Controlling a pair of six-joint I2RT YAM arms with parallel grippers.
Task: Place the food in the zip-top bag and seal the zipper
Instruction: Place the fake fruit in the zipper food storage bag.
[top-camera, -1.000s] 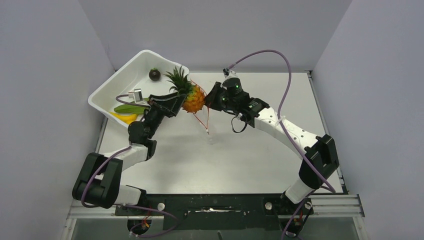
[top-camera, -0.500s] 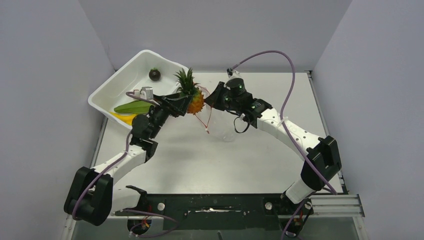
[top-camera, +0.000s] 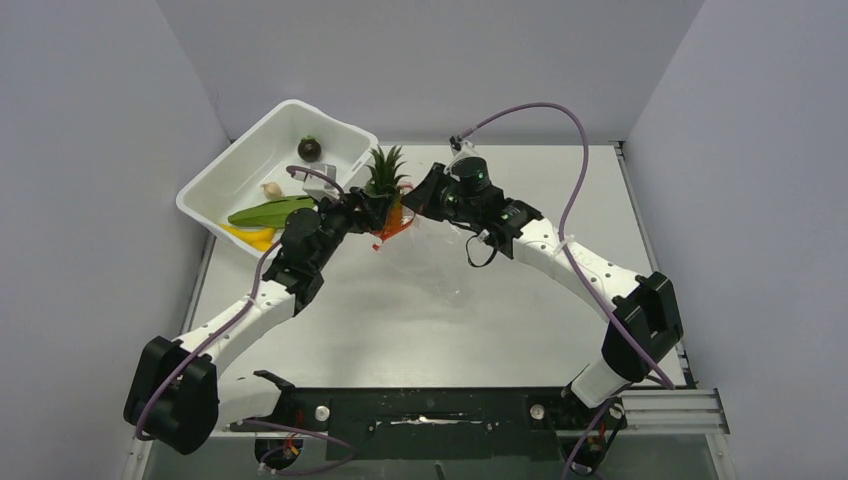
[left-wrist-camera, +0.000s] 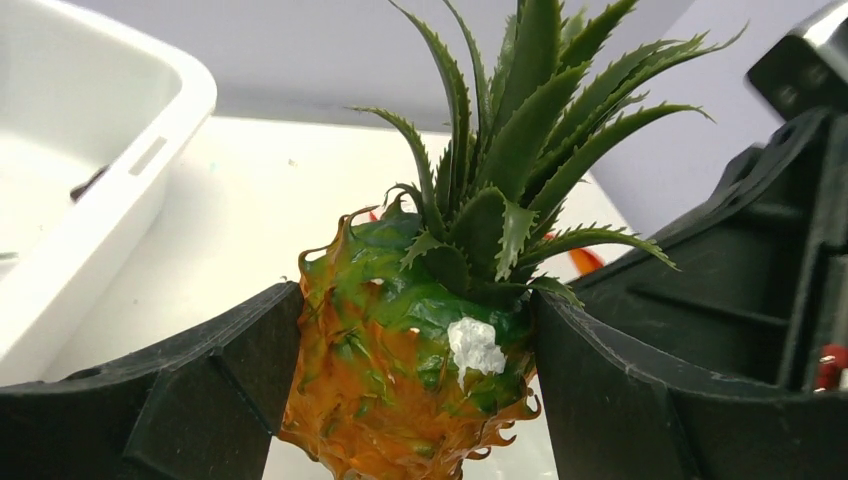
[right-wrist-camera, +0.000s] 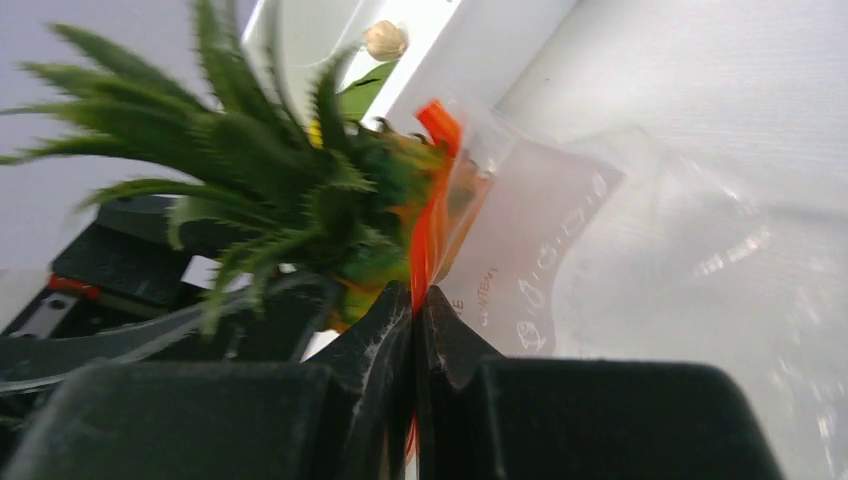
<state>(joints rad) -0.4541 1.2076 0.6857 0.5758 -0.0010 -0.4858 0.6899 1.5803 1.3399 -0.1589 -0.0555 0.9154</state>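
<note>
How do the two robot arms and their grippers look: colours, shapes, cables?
The left arm and right arm have white segments joined by black joints. A purple cable runs along each; the right one makes a big loop. Green lights glow near the right wrist. The left gripper and right gripper are black with broad, angular fingers.

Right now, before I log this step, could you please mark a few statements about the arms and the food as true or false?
1. The left gripper is shut on the pineapple. True.
2. The right gripper is open, clear of the zip-top bag. False: it is shut on the red zipper at the bag's mouth.
3. The banana is already inside the bag. False: it lies in the white tub.
4. A dark round fruit lies in the white tub. True.
</note>
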